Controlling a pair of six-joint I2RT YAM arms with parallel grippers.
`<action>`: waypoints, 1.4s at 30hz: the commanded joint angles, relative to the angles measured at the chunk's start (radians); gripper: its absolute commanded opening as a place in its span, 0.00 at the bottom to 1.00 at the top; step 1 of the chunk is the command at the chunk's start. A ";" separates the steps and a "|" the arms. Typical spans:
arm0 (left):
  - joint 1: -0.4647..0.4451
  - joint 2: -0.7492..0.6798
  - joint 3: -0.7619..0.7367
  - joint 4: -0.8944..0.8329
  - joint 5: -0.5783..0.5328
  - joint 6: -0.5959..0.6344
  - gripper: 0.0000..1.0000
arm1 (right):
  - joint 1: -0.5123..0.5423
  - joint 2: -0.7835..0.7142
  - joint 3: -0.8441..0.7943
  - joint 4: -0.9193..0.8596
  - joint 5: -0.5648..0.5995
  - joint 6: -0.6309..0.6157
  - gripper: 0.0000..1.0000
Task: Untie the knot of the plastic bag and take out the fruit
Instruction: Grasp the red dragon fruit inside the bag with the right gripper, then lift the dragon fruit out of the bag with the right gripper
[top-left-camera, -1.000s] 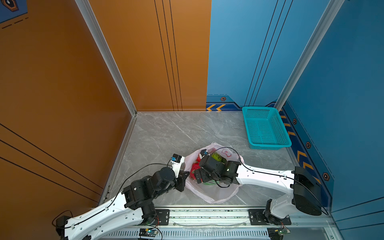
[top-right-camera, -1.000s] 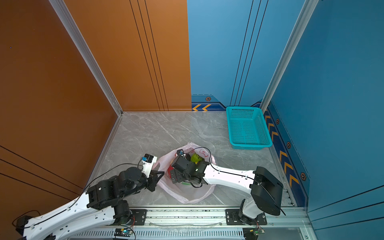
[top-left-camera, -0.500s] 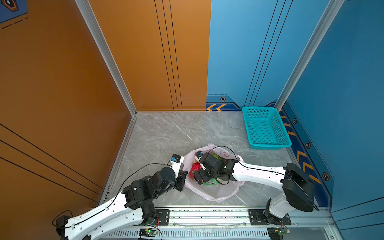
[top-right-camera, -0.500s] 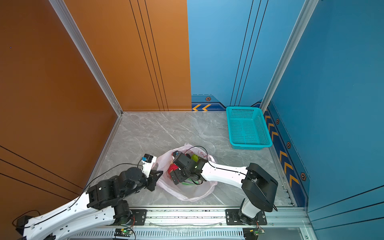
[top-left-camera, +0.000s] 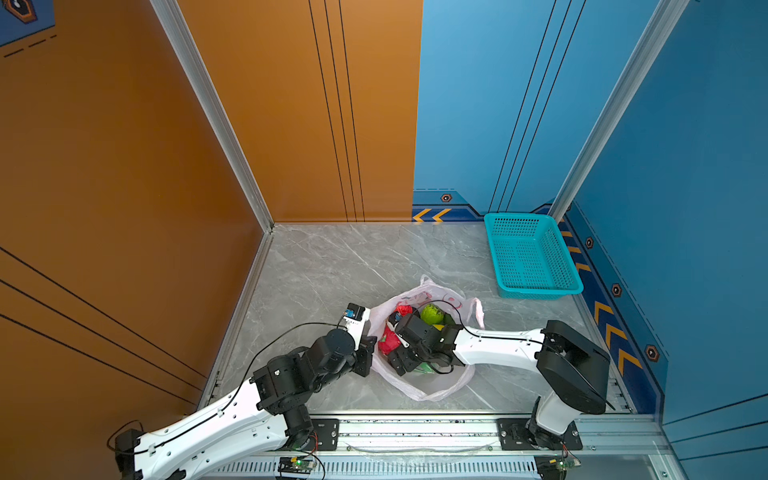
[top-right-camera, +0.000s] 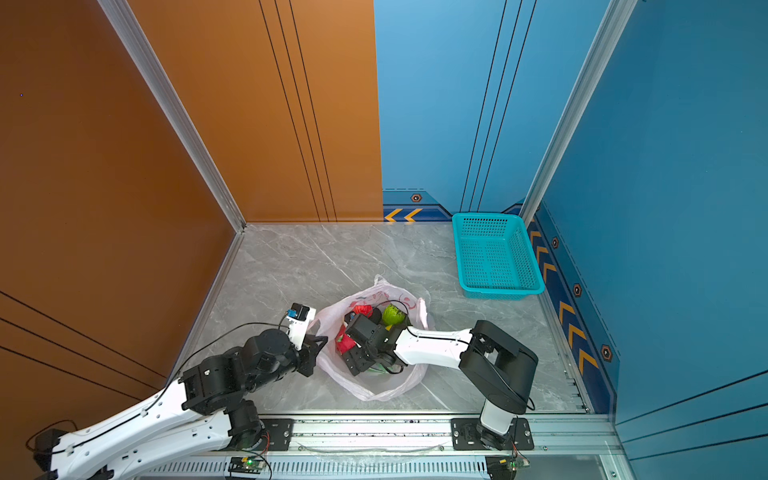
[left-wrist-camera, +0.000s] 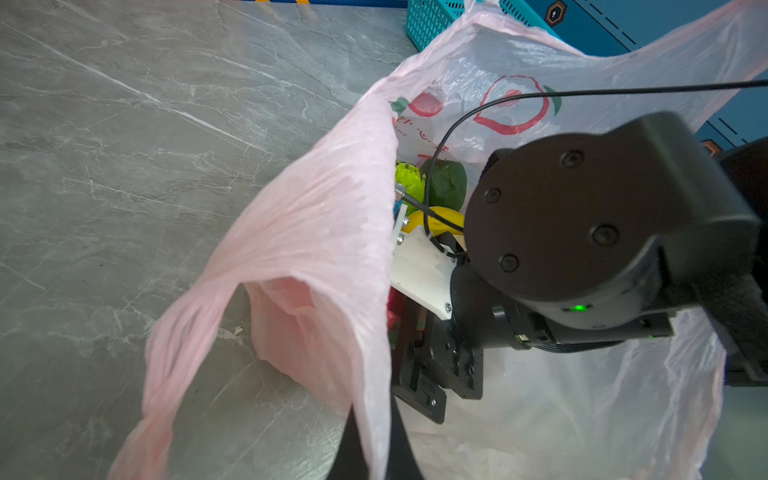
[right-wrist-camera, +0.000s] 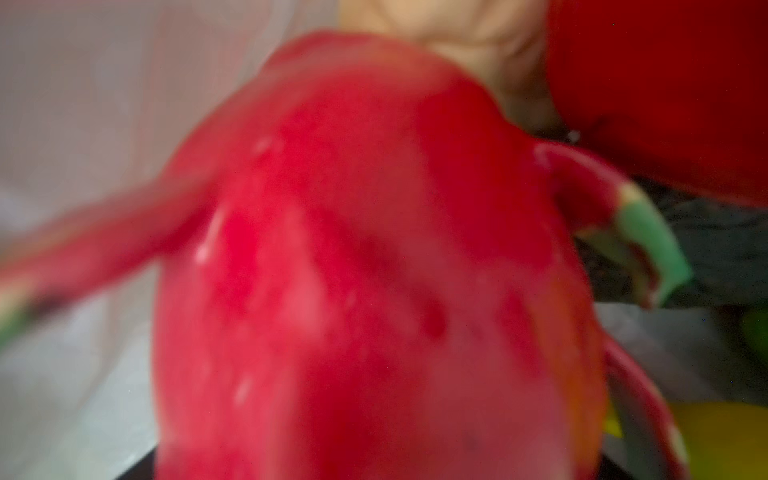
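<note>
**Left gripper pinches the bag rim, right gripper is down among the fruit**

In both top views I see the plastic bag (top-left-camera: 432, 388) lying on the desk (top-left-camera: 332, 266). Its mouth is open, and it sits well apart from the teal basket (top-left-camera: 528, 257) in the far right corner.

My left gripper (left-wrist-camera: 372, 419) is clenched on the bag's left edge. Only the left wrist view shows the pink film pinched in its jaws and lifted into a flap.

My right gripper (top-left-camera: 397, 355) reaches inside the bag at the dragon fruit (right-wrist-camera: 374, 270). That fruit fills the right wrist view, blurred and very near, with a red apple (right-wrist-camera: 665, 83) behind it. The jaws are hidden there, so I cannot tell whether they grasp anything.

The left wrist view gives my clearest look deeper in: a green bumpy fruit (left-wrist-camera: 410, 180), an avocado (left-wrist-camera: 446, 185) and a banana (left-wrist-camera: 440, 218), close together.
</note>
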 joint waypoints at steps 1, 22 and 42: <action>0.008 -0.014 0.020 -0.020 0.024 0.023 0.00 | 0.002 0.006 0.014 0.021 0.030 0.003 0.68; 0.012 -0.015 0.024 -0.060 -0.003 0.034 0.00 | 0.025 -0.199 0.036 -0.144 0.079 0.009 0.17; 0.014 0.039 0.075 -0.060 -0.053 0.059 0.00 | 0.108 -0.497 0.100 -0.352 0.198 0.087 0.13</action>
